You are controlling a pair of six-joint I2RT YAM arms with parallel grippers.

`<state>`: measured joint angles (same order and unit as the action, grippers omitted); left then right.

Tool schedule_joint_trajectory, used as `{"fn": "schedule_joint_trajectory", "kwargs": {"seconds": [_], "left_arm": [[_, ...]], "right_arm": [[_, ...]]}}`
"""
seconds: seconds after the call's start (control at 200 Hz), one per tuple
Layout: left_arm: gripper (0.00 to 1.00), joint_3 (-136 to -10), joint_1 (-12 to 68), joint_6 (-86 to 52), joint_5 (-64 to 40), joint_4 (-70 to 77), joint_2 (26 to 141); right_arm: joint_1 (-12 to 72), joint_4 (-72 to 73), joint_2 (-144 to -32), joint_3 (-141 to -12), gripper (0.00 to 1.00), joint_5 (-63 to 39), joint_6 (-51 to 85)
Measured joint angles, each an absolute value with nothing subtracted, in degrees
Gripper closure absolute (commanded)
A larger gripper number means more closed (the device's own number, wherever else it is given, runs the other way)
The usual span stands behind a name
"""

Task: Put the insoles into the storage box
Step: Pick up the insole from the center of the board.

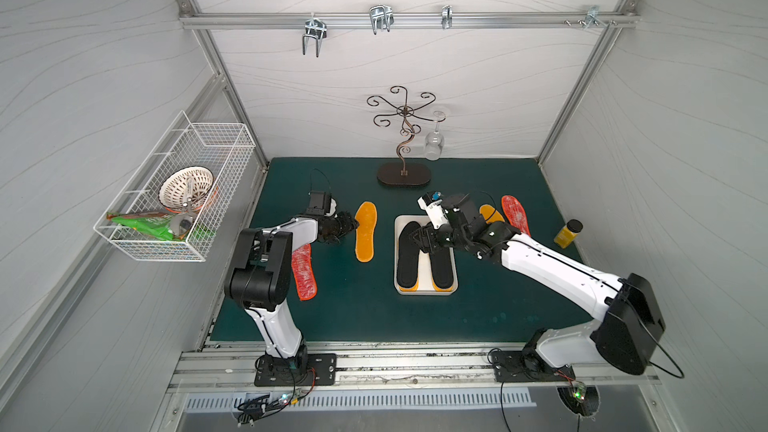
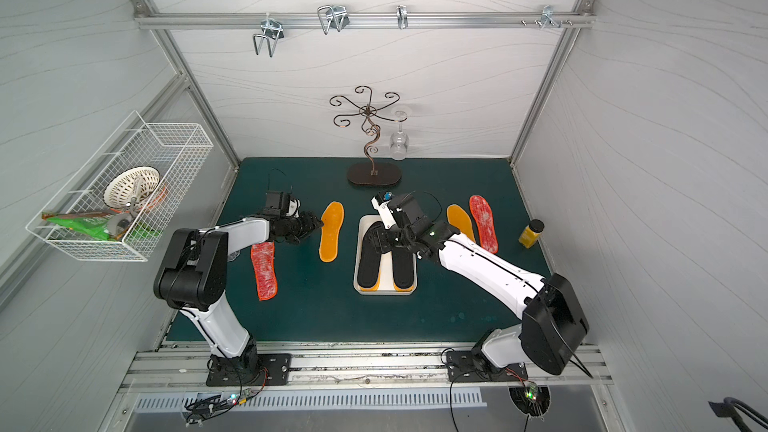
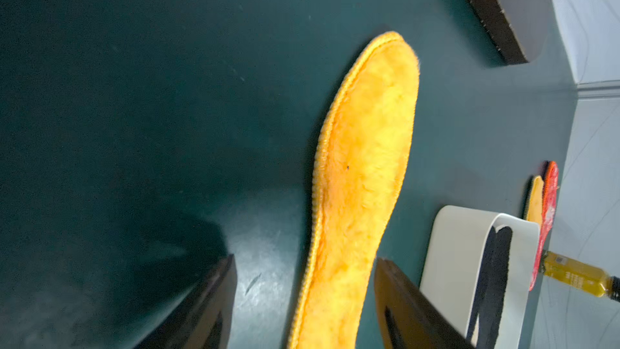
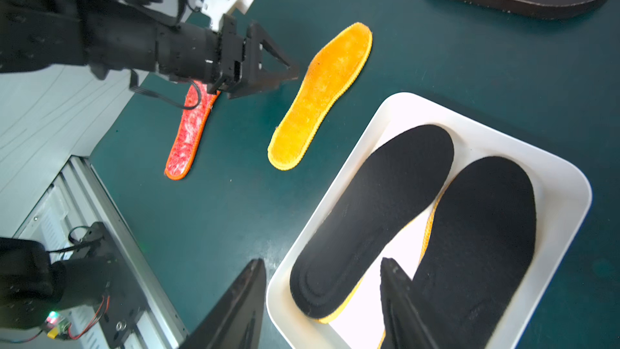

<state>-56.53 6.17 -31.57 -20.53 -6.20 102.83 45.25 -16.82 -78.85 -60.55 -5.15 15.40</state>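
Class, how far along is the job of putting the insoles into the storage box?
Done: two black insoles lie in the shallow white plastic tray, their own yellow undersides showing at the edges. In hand: nothing; the right gripper is open above the tray, the left gripper open beside an orange-yellow fleecy insole. Remaining: that one, another orange-yellow insole and two red speckled insoles on the green mat.

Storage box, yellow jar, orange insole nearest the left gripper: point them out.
storage box (image 1: 426, 292): a top view, near rim.
yellow jar (image 1: 565, 238): a top view, body.
orange insole (image 1: 365, 231): a top view, middle.
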Motion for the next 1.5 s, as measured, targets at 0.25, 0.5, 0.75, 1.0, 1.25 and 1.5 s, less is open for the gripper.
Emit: {"fn": "schedule_joint_trajectory", "kwargs": {"seconds": [0.25,0.5,0.75,1.0,1.25,1.5], "left_arm": [[0.44,-58.9,9.1,-31.8,-18.1,-6.7,105.4],[0.86,-59.8,9.9,-33.8,-15.8,-5.3,107.5],[1.00,-60.0,10.3,-34.2,-14.3,-5.7,107.9],[1.00,-59.2,10.3,-34.1,-13.8,-5.7,107.0],[1.00,-56.0,10.6,-33.8,-13.5,-7.6,99.5],[1.00,-53.4,10.7,-33.9,-13.7,-7.5,92.6]], "right_arm": [[45.3,-14.3,-76.1,-58.6,0.39,-4.5,14.6],[45.3,-13.8,-75.9,-57.8,0.38,-3.5,14.4],[45.1,-13.8,-74.9,-57.5,0.38,-3.4,14.5],[44.7,-13.8,-74.8,-57.5,0.38,-3.4,14.5],[44.0,-13.9,-74.9,-57.5,0.38,-2.6,15.1],[43.0,-14.9,-75.2,-57.5,0.38,-1.2,16.7]]}}
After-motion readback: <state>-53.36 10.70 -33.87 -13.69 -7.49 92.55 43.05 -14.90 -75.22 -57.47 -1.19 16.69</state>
